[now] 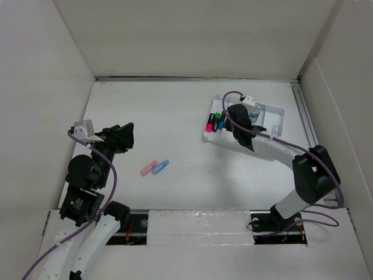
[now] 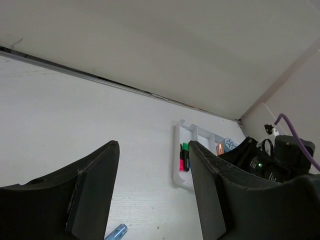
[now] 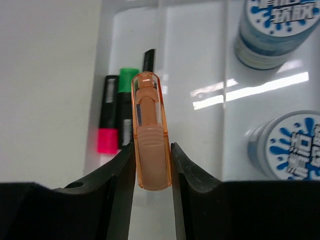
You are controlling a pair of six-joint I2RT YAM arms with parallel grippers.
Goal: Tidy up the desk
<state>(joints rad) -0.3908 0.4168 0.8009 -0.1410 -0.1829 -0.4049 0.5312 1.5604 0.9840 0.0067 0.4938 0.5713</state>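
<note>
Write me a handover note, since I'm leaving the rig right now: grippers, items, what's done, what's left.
The left gripper is open and empty, over the desk.
The right gripper is shut on an orange piece, over the tray.
Done: markers and round tubs are in the tray.
Left: place the orange piece; the pink piece and blue piece lie on the desk.

The desk point(image 1: 175, 116) is seen from high above its near edge, the walled surface taken in whole. From the left wrist, a low, forward view is given between the jaws, across the desk toward the far wall point(image 2: 175, 45). From the right wrist, the white tray point(image 3: 192, 50) is looked down on at close range. Tray and markers point(image 1: 214, 122) are shared by all three views.
</note>
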